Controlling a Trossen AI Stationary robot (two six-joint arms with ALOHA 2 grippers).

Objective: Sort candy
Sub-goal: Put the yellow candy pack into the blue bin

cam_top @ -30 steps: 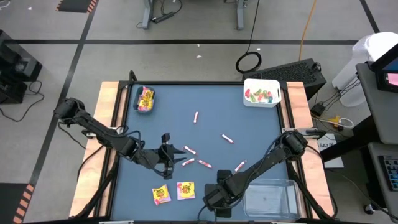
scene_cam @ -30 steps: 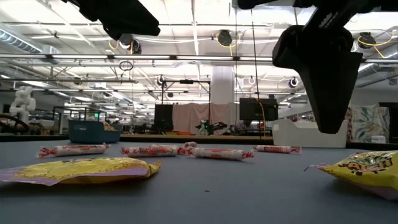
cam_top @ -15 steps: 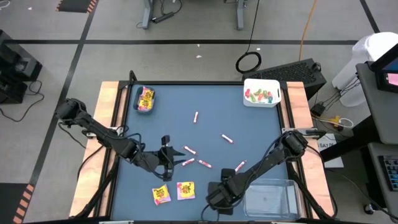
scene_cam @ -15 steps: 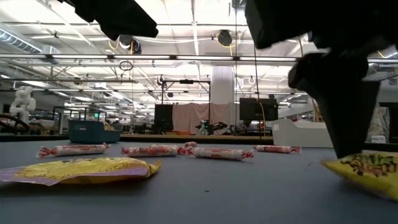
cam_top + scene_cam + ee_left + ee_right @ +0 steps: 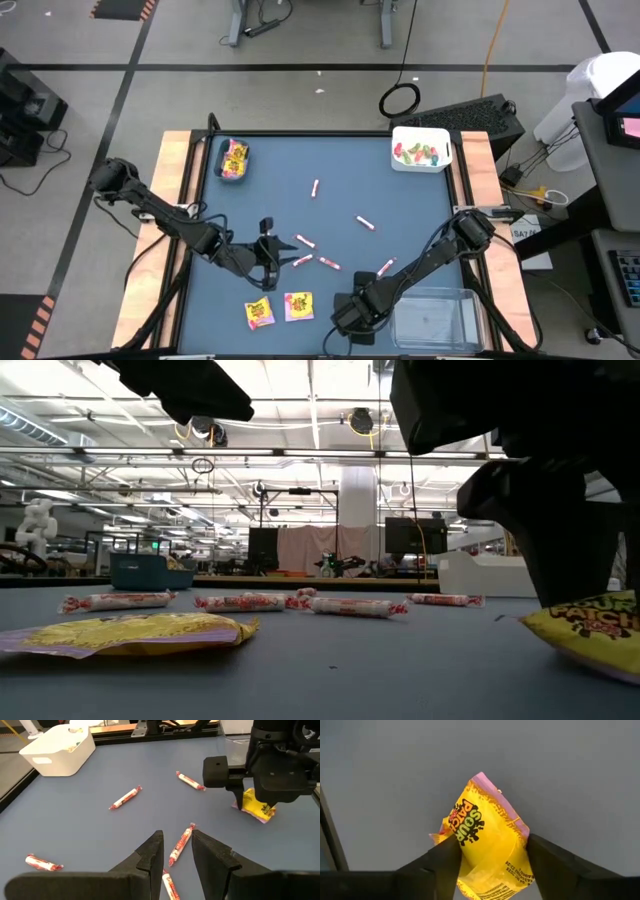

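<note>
Candy, sorting in progress. Right gripper (image 5: 487, 862): low at the near edge of the bench (image 5: 400, 250), fingers closing on either side of a yellow packet (image 5: 487, 842), which bulges between them; whether it is clamped firm I cannot tell. Second yellow packet (image 5: 259, 313) lies flat just beside it. Left gripper (image 5: 176, 852): fingers narrowly parted, holding nothing, hovering over a pink-white stick (image 5: 181, 841). Further sticks scattered mid-bench. Teal bin (image 5: 232, 160) at the far left corner already holds yellow packets; white bin (image 5: 421, 150) at the far right holds small wrapped pieces; clear bin (image 5: 435, 320) near right. Handling advice: close fully on the packet's middle before lifting, raise it straight, and carry it well above the sticks towards the teal bin.
</note>
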